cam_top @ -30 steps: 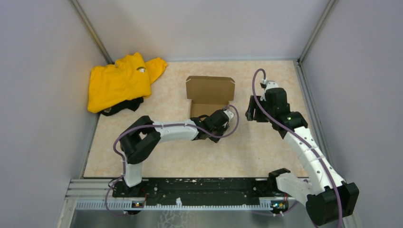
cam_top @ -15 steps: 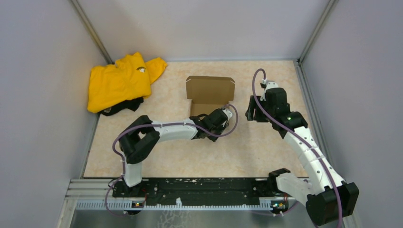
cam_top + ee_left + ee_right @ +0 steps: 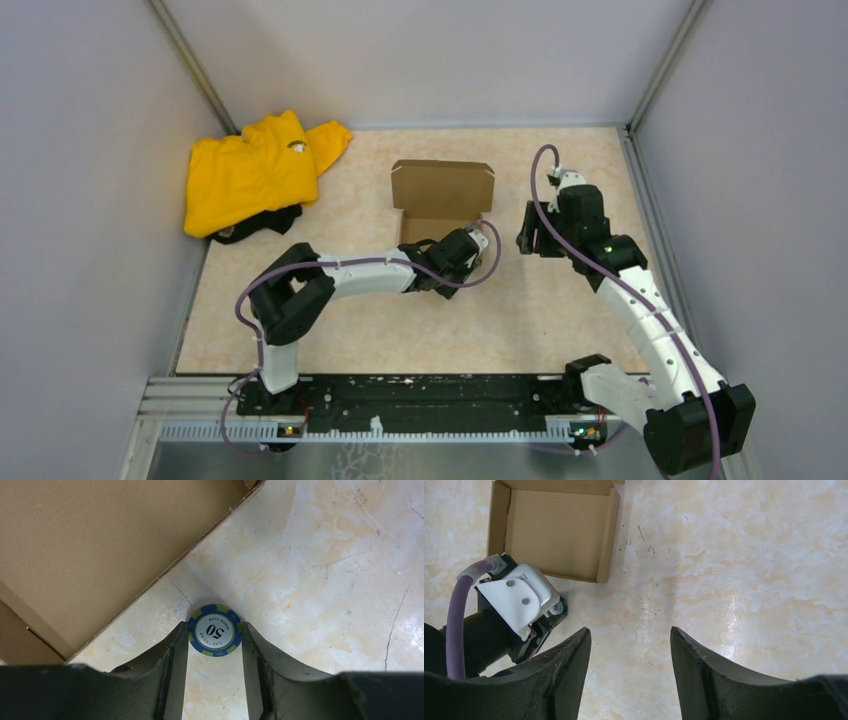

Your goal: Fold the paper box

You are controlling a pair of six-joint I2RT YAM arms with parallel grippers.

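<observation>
The paper box [image 3: 441, 190] is plain brown cardboard. It stands mid-table with its lid flap raised at the back and its tray [image 3: 559, 535] open. My left gripper [image 3: 474, 248] is low at the middle of the box's front edge, shut on a blue and green poker chip [image 3: 215, 630] marked 50, just off the table. The box's edge [image 3: 100, 545] runs close beside the chip. My right gripper [image 3: 530, 232] hovers to the box's right, open over bare table [image 3: 630, 632], holding nothing.
A yellow garment [image 3: 255, 170] lies bunched at the back left over something dark. Grey walls close in the table on three sides. In the right wrist view the left arm's wrist and purple cable [image 3: 461, 605] cross the lower left.
The left gripper has edged slightly toward the box's front. The box and the right arm have not moved.
</observation>
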